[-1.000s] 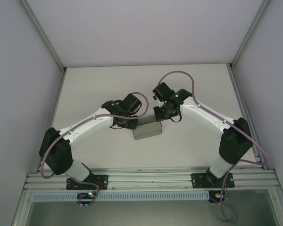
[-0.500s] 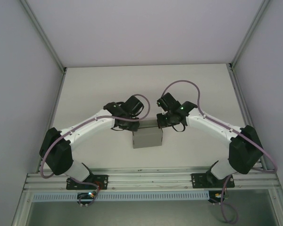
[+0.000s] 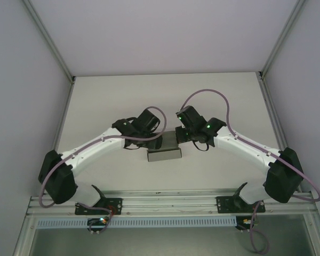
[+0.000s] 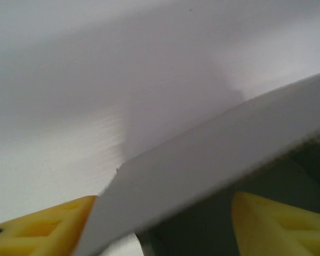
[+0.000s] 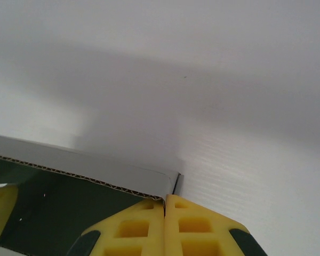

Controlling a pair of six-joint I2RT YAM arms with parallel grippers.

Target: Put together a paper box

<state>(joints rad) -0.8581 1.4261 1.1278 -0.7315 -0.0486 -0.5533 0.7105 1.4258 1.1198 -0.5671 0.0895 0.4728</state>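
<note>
The paper box (image 3: 164,153) sits at centre frame, a shallow grey tray between both arms. The right gripper (image 5: 164,205) is pressed together, nipping a wall's corner. The left gripper (image 4: 165,224) is spread, straddling a flap. This looks like the wall-folding step, and the next move likely calls for tucking that flap inward.

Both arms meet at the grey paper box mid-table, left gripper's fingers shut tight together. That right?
Not quite. The left gripper is open: the left wrist view shows its yellow fingers well apart, with a panel of the paper box crossing the gap. The rest holds.
</note>
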